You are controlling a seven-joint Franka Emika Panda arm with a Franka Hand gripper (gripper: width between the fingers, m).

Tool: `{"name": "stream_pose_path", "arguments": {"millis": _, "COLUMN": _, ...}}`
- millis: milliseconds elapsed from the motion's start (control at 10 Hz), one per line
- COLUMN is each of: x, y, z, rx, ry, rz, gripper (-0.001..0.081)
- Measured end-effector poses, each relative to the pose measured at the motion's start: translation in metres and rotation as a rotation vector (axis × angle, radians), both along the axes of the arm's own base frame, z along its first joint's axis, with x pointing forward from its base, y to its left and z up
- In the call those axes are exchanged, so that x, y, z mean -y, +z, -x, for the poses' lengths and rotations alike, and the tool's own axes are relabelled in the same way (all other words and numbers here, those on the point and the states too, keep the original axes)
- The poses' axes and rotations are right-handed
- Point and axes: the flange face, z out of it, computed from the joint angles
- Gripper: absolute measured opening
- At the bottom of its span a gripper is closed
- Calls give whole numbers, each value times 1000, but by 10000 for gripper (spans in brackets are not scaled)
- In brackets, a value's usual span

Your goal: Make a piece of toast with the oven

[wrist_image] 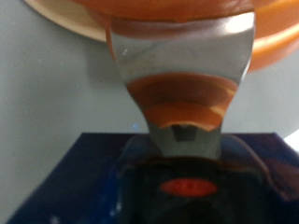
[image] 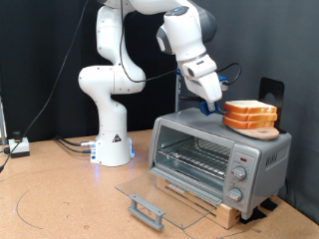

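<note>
**Toast task: oven open, end effector at the bread pile on top**

Exterior view. The oven (image: 214,159) stands on a wooden board on the bench (image: 60,199), at the exterior view's right. Its glass door (image: 150,194) is folded fully down, with the bar handle at the front edge, and the wire rack (image: 194,157) inside carries nothing. A column of round knobs (image: 239,171) runs down the oven's right-hand face. A pile of bread slices (image: 249,114) sits on a round board on the oven roof. The white arm reaches over from the exterior view's left, and the end effector (image: 211,100) is down at the left edge of that pile, level with the upper slices. The piece of toast is taken to be the top slice (image: 249,106); it lies on the pile, not in the oven.

Wrist view. The picture is blurred and very close. A metal spatula blade held in the gripper is at the orange-brown crust of the pile (wrist_image: 187,103). The fingers are closed on the spatula, not on a slice.

Judgement. The door-opening step appears complete; the step in hand is picking one slice off the pile. A sound pick calls for the spatula to slide under the top slice alone, gently enough not to crush it or drag the pile off the roof
</note>
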Motion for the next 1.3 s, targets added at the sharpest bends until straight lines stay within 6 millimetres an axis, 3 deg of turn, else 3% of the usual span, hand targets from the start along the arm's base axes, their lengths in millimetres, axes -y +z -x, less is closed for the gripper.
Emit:
{"name": "stream_pose_path", "arguments": {"millis": 300, "x": -20, "y": 1, "z": 3, "rx": 13, "ry": 8, "rz": 18, "gripper": 395}}
{"name": "stream_pose_path", "arguments": {"millis": 600, "x": -26, "y": 2, "z": 4, "rx": 4, "ry": -16, "rz": 12, "gripper": 395}}
{"name": "stream_pose_path", "arguments": {"millis": 1300, "x": 2, "y": 2, "z": -6, "rx": 28, "ry": -132, "rz": -86, "gripper": 395}}
